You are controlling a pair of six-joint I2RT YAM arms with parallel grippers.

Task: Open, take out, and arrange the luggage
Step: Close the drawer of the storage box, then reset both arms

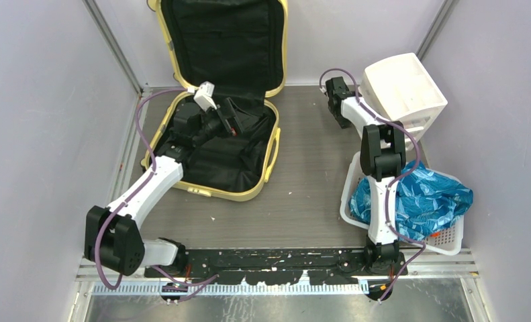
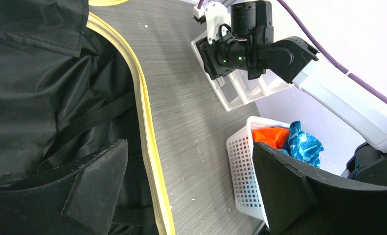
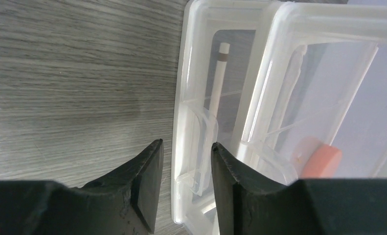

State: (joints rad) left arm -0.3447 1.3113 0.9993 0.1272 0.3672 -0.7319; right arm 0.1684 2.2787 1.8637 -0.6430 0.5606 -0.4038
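Both parted: left gripper (image 2: 186, 156) over luggage (image 2: 34, 98); right gripper (image 3: 182, 161) astride drawer handle (image 3: 202, 142), wrist-view only.

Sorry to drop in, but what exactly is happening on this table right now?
The yellow luggage lies open on the table, lid upright. The left hand hovers wide open over its lower half, holding nothing. The right hand is at the white drawer bin, fingers parted around a clear drawer's front lip, seemingly not clamping. A white basket holding a blue bag sits nearby.
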